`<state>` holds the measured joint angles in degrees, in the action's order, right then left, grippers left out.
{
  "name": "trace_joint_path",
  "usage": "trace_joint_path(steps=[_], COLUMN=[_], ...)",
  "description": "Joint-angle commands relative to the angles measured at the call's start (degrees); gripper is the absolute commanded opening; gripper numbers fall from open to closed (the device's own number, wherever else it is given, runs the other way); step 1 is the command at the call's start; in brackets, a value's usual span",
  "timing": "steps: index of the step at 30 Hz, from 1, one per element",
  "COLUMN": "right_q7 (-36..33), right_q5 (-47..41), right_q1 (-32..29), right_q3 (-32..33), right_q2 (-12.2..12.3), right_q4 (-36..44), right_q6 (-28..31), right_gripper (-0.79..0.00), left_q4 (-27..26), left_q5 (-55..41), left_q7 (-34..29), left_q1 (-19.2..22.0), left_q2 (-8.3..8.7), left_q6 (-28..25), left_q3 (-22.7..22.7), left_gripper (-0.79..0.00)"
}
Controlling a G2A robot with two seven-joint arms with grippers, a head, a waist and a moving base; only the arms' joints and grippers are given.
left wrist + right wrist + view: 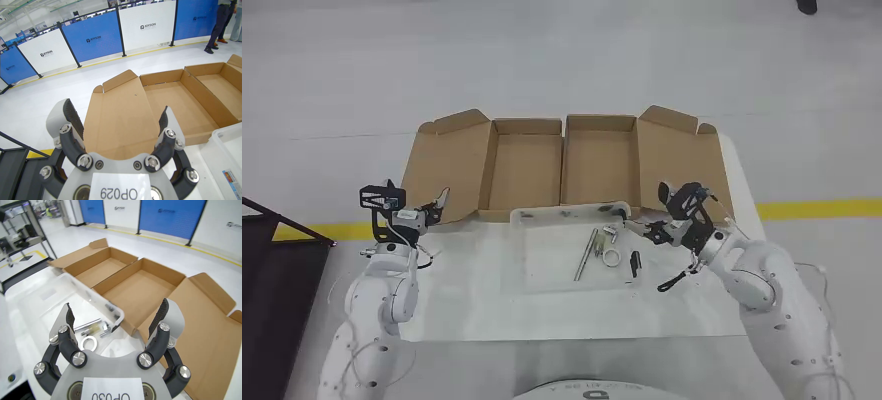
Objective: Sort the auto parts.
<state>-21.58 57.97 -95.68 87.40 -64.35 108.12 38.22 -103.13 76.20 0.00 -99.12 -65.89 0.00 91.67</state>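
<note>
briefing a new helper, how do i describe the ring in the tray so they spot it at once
Find the two open boxes at the table's far side; a clear tray lies just in front. Among the parts in it, the ring is the one flat silver circle with a hole, beside a long rod.

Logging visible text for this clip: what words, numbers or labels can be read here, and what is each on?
"OP029": white label on the left gripper, seen upside down.
"OP030": white tag on the right gripper, upside down, lower edge cut off.
Logo word on the fence panels: a brand name, not quoted.
Colourful sticker on the clear bin: too small to read.
</note>
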Motion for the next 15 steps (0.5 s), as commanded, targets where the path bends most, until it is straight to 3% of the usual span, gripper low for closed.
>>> trace_joint_path(steps=[1,6,9,12,15], right_q7=[-5.66,-13.69,-16.65,-19.31,-21.90], right_q5=[-1.02,-1.58,-1.86,-1.55,-1.51], right_q1=[0.05,0.52,1.71,3.38,5.16], right_q3=[-0.40,-2.42,-3.94,-5.90,-8.04], right_q2=[0.36,0.89,1.02,1.06,1.08], right_q4=[0.65,1.90,1.73,1.09,0.14], right_q6=[3.04,4.55,3.60,2.38,1.56], right_gripper=[-0.028,-0.031,-0.145,-0.197,-0.323], left_q4=[0.00,0.00,0.00,0.00,0.00], left_q5=[0.00,0.00,0.00,0.00,0.00], left_q7=[0.00,0.00,0.00,0.00,0.00], left_q1=[0.00,0.00,0.00,0.00,0.00], left_q2=[0.00,0.00,0.00,0.00,0.00], left_q6=[0.00,0.00,0.00,0.00,0.00], left_q3=[0.00,0.00,0.00,0.00,0.00], left_gripper=[0.000,0.000,0.000,0.000,0.000])
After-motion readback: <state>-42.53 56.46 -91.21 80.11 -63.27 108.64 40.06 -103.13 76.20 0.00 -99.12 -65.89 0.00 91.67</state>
